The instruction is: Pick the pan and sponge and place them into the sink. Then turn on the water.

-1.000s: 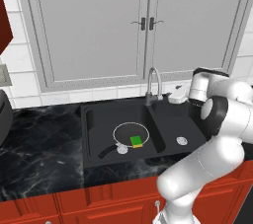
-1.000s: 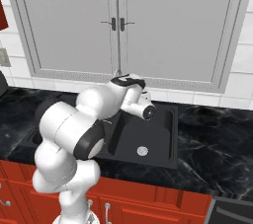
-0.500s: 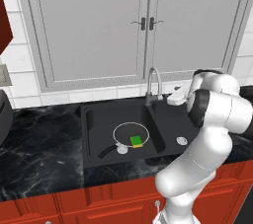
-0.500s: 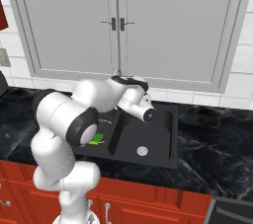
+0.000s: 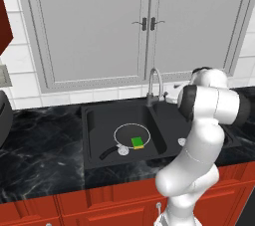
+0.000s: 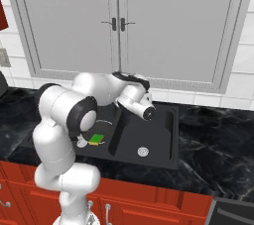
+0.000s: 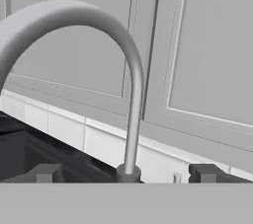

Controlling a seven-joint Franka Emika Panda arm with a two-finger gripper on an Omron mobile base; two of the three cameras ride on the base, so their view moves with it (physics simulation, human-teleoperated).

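The pan [image 5: 132, 134] lies in the left basin of the black sink [image 5: 89, 115], its black handle [image 5: 106, 153] pointing front left. The green sponge [image 5: 137, 142] [image 6: 96, 139] rests inside the pan near its front rim. In the hand view my gripper [image 7: 126, 174] is open, level with the base of the grey gooseneck faucet [image 7: 129, 65] [image 5: 155, 85]. The stem rises between its two fingertips [image 7: 47, 172], a little beyond them, with nothing held. No water runs from the spout. My arm hides the faucet in the right base view.
Grey cabinet doors [image 5: 144, 26] and a white tiled wall stand right behind the faucet. Black marble counter [image 5: 40, 145] runs on both sides of the sink. The right basin [image 6: 163, 130] holds nothing but its round drain [image 6: 143, 151].
My arm's elbow and upper links have swung round while the hand stayed by the faucet base. The jaws remain open. Pan and sponge have not moved.
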